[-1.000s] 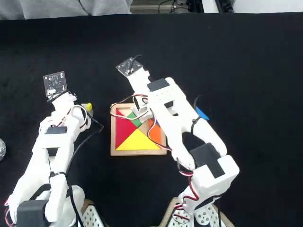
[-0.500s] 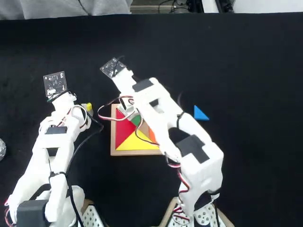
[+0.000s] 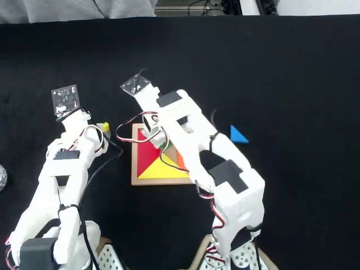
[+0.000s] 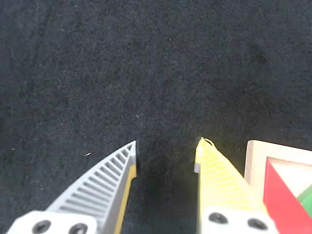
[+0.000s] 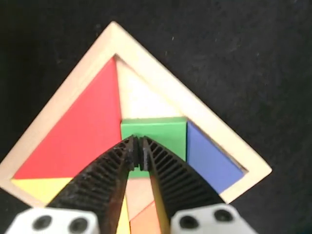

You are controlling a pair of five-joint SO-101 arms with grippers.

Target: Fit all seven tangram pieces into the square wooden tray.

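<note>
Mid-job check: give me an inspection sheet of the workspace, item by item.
Surface: black cloth covers the table.
Job's things: square wooden tray holds a red triangle, green square, blue piece, yellow piece and orange piece; a bare gap adjoins the green square. A blue triangle lies on the cloth, outside the tray.
Clutter: small grey object at the table's left edge.
Grippers: left gripper open over bare cloth beside the tray; right gripper shut, empty, tips over the green square.
Cables: wire loop from the right arm hangs beside the tray.
Surroundings: cables beyond the far edge.
</note>
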